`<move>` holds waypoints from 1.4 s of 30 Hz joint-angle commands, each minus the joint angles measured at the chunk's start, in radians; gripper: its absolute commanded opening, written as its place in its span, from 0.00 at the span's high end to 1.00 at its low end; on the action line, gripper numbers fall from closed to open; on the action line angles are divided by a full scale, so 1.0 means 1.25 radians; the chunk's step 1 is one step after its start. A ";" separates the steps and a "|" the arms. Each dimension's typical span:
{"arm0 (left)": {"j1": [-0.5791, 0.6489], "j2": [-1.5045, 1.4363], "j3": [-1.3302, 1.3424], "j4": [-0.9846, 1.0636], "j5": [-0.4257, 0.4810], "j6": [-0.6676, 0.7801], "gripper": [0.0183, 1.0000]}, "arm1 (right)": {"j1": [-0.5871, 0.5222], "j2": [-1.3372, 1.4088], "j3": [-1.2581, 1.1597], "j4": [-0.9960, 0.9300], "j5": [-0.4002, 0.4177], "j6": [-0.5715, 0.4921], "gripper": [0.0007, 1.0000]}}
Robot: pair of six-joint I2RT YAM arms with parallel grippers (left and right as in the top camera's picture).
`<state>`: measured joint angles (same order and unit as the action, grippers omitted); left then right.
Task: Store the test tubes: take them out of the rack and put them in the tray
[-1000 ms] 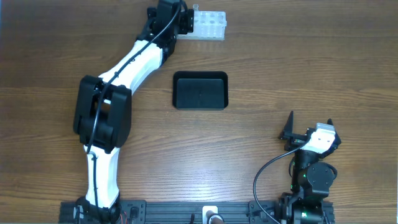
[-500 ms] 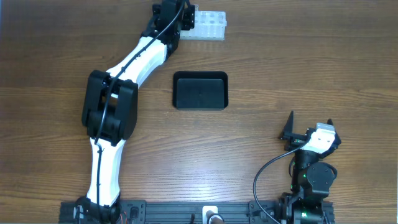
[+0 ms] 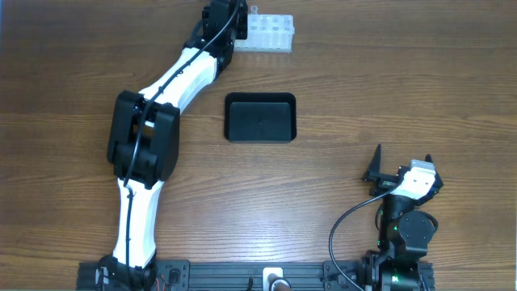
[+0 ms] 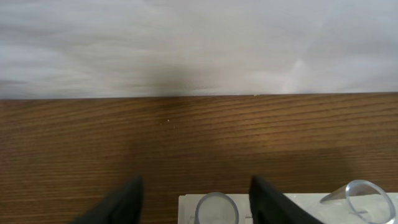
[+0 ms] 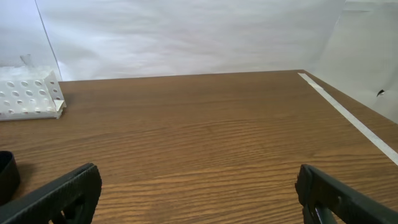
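We'd just nudged our left gripper up to the translucent plastic rack, top centre, jaws spread either side of a clear test tube, so first grab looked close.

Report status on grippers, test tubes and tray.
Left gripper open at the rack, straddling a test tube rim. Right gripper open, parked far from the rack. Tray holds no tubes; nothing blocking.

Overhead and wrist views sharing rack

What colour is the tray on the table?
The tray is black; the top view shows it best.
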<state>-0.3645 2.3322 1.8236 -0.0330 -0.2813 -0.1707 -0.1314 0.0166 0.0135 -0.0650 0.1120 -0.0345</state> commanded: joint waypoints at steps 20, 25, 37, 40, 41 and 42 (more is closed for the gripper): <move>0.001 0.020 0.018 0.011 0.037 -0.020 0.62 | 0.000 -0.001 -0.007 0.002 0.007 -0.004 0.01; 0.002 0.021 0.018 0.012 0.036 -0.023 0.66 | 0.000 -0.001 -0.007 0.002 0.007 -0.004 0.01; 0.001 0.034 0.018 0.012 0.037 -0.038 0.72 | 0.000 -0.001 -0.007 0.002 0.007 -0.004 0.01; 0.001 0.034 0.018 0.015 0.036 -0.038 0.74 | 0.000 -0.001 -0.007 0.002 0.007 -0.004 0.01; 0.001 0.034 0.018 0.015 0.036 -0.038 0.75 | 0.000 -0.001 -0.007 0.002 0.007 -0.004 0.01; 0.001 0.034 0.018 0.017 0.036 -0.038 0.75 | 0.000 -0.001 -0.007 0.002 0.007 -0.004 0.01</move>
<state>-0.3645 2.3531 1.8256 -0.0185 -0.2432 -0.2039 -0.1314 0.0166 0.0135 -0.0650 0.1120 -0.0341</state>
